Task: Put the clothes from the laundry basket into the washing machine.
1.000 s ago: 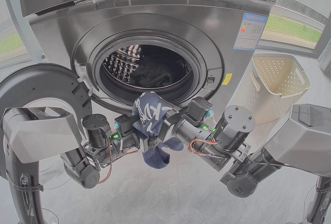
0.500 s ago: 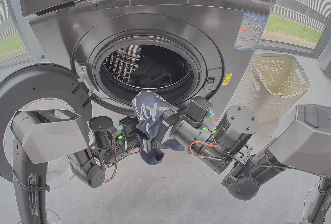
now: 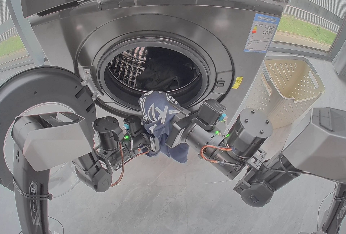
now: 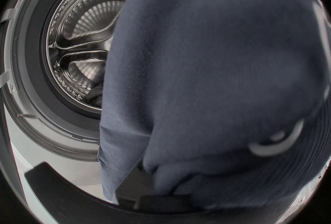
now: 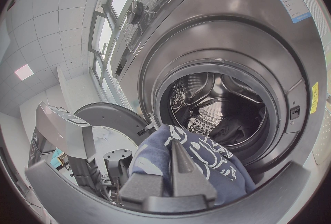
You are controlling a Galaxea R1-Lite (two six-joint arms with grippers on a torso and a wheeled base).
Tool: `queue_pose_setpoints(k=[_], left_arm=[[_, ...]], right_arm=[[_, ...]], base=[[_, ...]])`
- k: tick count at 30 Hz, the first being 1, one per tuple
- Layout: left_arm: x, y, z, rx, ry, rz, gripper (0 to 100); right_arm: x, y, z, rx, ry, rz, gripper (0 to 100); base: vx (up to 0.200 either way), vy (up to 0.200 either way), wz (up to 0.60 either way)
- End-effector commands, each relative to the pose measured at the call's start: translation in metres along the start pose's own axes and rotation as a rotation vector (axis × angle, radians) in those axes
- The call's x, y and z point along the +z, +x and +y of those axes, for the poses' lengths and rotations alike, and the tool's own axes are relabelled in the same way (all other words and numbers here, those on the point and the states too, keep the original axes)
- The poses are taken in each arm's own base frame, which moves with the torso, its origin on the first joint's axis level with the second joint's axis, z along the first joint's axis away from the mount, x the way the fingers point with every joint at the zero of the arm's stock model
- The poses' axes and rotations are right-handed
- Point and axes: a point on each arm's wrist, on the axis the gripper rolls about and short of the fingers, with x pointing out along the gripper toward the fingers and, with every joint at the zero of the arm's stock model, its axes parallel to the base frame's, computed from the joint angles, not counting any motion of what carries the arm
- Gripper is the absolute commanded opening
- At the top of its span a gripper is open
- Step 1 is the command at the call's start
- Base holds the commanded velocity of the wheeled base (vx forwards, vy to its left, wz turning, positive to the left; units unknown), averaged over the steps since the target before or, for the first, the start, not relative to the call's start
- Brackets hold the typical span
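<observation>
I have the navy garment point(image 3: 158, 117) with white lettering bunched up in the right gripper point(image 3: 170, 126). Its fingers point(image 5: 182, 162) are clenched on the cloth, which bulges over and around them, and a loose tail hangs down below them toward the floor point(image 3: 162, 198). The same cloth drapes right across the left wrist view point(image 4: 213, 79). From the right wrist I see it heaped on both sides of the one dark finger that shows point(image 5: 210, 166).

The left gripper point(image 3: 153, 144) sits just beside and slightly below the right fingers, touching the garment's lower folds. It is gripping the cloth, which mostly hides it.

Just past the right fingers, and a little above them, is the lower rim of the washing machine point(image 3: 151, 22) opening; the garment is outside it, in front of the rim. Farther in, the steel drum point(image 3: 126, 65) holds a dark piece of clothing point(image 3: 162, 76) lying at its bottom.

The round door point(image 3: 39, 90) stands swung open, well off to the left of the left gripper. The cream laundry basket point(image 3: 288, 90) stands on the floor, well apart from the right fingers, to the right beside the machine.
</observation>
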Motion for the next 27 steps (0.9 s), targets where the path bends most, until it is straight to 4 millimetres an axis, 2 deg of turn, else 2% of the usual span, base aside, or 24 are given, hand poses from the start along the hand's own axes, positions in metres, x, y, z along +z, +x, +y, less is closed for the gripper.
queue_pose_setpoints(k=[1,6,11,19,27], left_arm=[[0.018,-0.013,-0.004,-0.001,-0.014,-0.018,0],[0.044,-0.033,-0.010,-0.005,-0.068,-0.050,0],[0.064,-0.056,-0.017,-0.008,-0.072,-0.072,0],[0.088,-0.089,-0.026,-0.012,-0.064,-0.104,0],[0.099,-0.106,-0.030,-0.017,-0.109,-0.126,0]], right_arm=[[0.002,0.000,-0.015,-0.057,0.002,-0.007,0],[0.001,-0.001,-0.036,-0.135,-0.001,-0.010,0],[-0.010,-0.003,-0.052,-0.178,0.005,0.020,0],[-0.033,-0.008,-0.048,-0.173,0.006,0.096,0],[-0.044,-0.009,-0.032,-0.124,0.006,0.129,0]], base=[[0.000,0.000,0.00],[0.000,0.000,0.00],[0.000,0.000,0.00],[0.000,0.000,0.00],[0.000,0.000,0.00]])
